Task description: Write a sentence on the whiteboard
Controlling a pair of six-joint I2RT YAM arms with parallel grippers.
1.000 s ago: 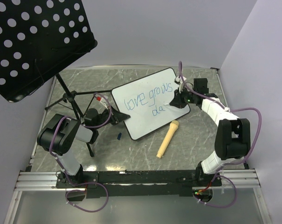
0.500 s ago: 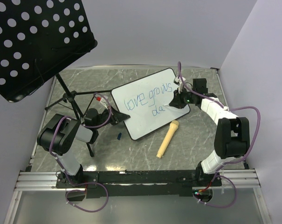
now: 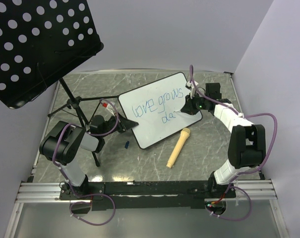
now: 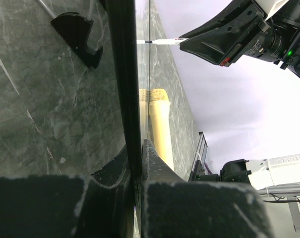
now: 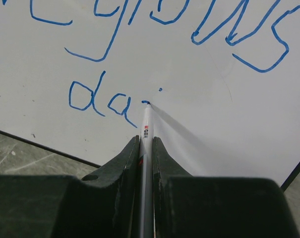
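The right pincer [image 5: 146, 141] is closed narrowly on a white marker [image 5: 146, 121], one finger on each side of the barrel, and the blue tip is touching the whiteboard [image 5: 224, 114] at the stem of an "i". This is what has changed. A second ago the lower line in the top view read only "da", and now it looks a touch longer, with the wrist view showing "dai" and a dot already above the new stem. The arm itself has barely shifted (a small nudge toward the desk's right edge). I judge the sentence [image 3: 157, 105] to be nearly finished: "love grows" fills the upper line, and only "ly" is missing below. There is bare board to the right of the tip for those letters. The left pincer [image 4: 138, 157] is clamped on the board's black rim at the side nearer the desk's left edge, which steadies it. The board lies askew in the far half of the desk [image 3: 214, 144], its far end reaching toward the far right corner. Nearer the front edge, just off the board's near rim, lies a tan microphone [image 3: 178, 147]. A small blue cap [image 3: 126, 145] sits near the left pincer, and a black perforated music stand [image 3: 35, 44] rises over the far left corner.
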